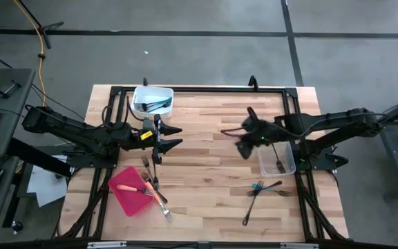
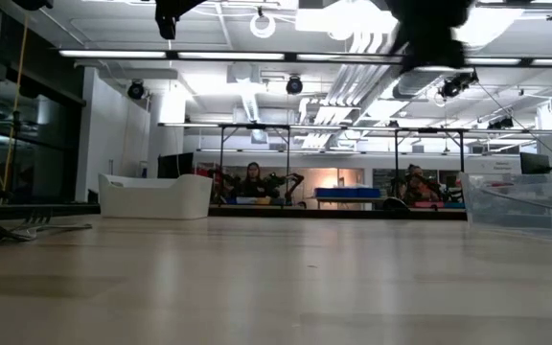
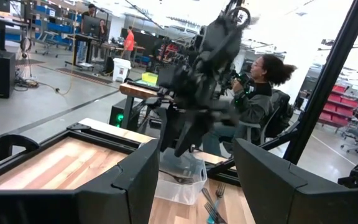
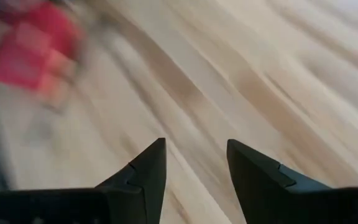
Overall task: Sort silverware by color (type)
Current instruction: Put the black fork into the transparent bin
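Observation:
The silverware lies in groups. Orange-handled pieces (image 1: 146, 188) rest on the red tray (image 1: 124, 196). Dark forks (image 1: 150, 171) lie just beyond the tray. Teal and dark forks (image 1: 264, 188) lie near the table's right side. Teal pieces (image 1: 156, 105) sit in the white tub (image 1: 152, 90). One dark fork (image 1: 280, 164) lies in the clear tub (image 1: 286, 168). My left gripper (image 1: 174, 137) (image 3: 197, 180) hovers open near the white tub, empty. My right gripper (image 1: 243, 142) (image 4: 196, 155) hangs open above bare wood beside the clear tub.
A black frame rail (image 1: 206, 88) runs round the table's edges. Bare wood (image 1: 206, 166) spans the middle between the two arms. In the left wrist view a person (image 3: 260, 93) sits beyond the table, behind my right arm (image 3: 204, 68).

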Controlling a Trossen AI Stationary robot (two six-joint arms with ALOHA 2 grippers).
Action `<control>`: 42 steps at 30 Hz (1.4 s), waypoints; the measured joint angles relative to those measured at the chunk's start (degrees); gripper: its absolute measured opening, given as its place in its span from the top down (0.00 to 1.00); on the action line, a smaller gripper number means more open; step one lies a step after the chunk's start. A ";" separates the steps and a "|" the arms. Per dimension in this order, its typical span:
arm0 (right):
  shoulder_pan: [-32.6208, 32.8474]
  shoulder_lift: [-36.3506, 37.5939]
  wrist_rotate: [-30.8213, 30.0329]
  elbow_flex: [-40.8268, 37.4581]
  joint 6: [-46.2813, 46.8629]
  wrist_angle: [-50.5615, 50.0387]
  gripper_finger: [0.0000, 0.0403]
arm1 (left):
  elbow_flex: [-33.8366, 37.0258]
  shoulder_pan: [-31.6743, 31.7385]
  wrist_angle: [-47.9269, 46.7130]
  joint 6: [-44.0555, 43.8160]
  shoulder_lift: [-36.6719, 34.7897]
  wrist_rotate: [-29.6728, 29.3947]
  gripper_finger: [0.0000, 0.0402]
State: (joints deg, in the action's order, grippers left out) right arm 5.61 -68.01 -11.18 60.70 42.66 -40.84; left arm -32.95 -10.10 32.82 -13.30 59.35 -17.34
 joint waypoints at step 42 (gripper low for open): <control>0.00 -0.33 -1.92 -9.35 -27.68 52.68 0.62 | -0.11 0.24 -0.48 -12.26 -0.02 0.71 0.51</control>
State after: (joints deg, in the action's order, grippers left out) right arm 5.61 -68.34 -13.10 51.35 14.98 11.84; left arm -33.06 -9.86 32.34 -25.57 59.33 -16.63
